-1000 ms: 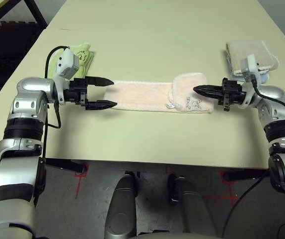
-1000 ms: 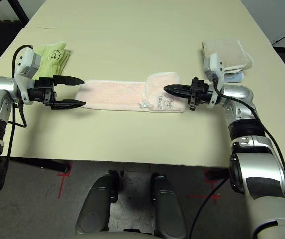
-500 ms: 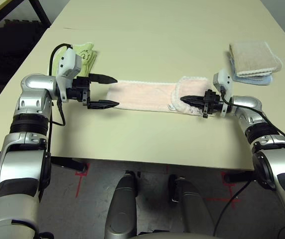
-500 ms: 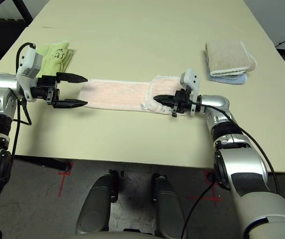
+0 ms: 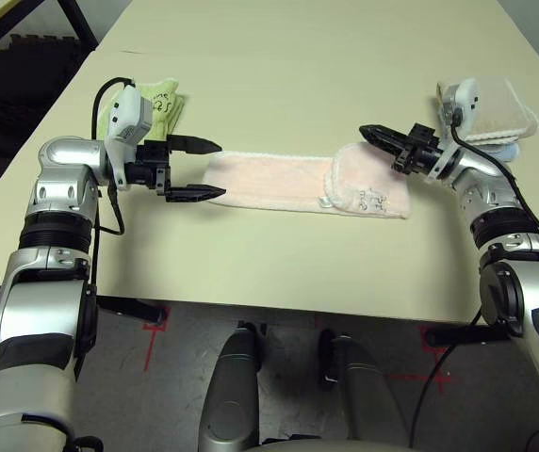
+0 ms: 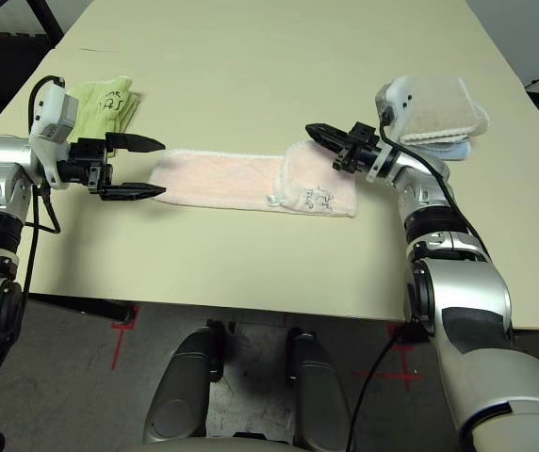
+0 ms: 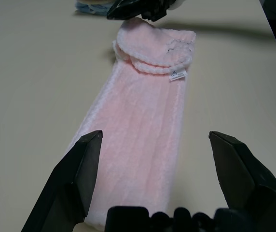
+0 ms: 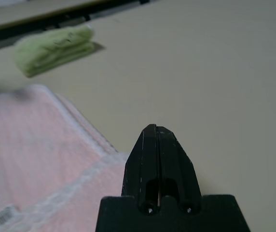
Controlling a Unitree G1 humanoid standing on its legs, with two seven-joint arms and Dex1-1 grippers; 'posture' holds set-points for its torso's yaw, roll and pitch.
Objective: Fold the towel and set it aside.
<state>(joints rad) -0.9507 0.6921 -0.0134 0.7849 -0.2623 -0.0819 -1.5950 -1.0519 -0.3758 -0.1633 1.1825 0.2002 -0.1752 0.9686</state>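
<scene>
There the towel (image 5: 302,184) lay as a long pink strip across the table (image 5: 279,75), its right end folded back over itself. The left gripper (image 5: 199,170) hung spread wide at the strip's left end, holding nothing. The right gripper (image 5: 371,133), fingers pressed together and empty, hovered just above the folded end.

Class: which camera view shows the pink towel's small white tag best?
The left wrist view: the tag lies plain at the edge of the towel's folded flap. Both eye views show it as a speck; the right wrist view cuts it at the picture's edge.
</scene>
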